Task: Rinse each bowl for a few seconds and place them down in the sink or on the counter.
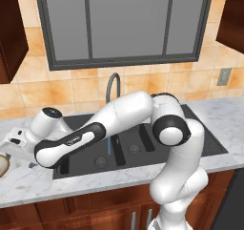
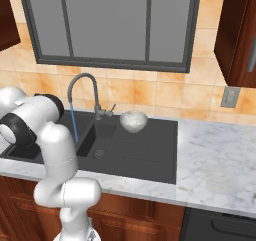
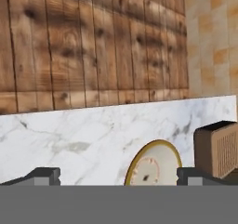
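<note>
A speckled bowl (image 2: pixel 133 120) sits on the sink (image 2: pixel 150 157) drainboard, right of the tap (image 2: pixel 82 92); a shallow bowl (image 3: pixel 153 165) lies on the tabletop (image 1: pixel 28 181) left of the sink.

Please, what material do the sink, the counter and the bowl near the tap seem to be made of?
The sink: matte dark grey, no shine, perhaps a composite or coated stone.
The counter: white with faint grey veins, so it looks like polished marble.
The bowl: whitish-grey and speckled, probably glazed ceramic or stoneware; the picture cannot settle this.
</note>
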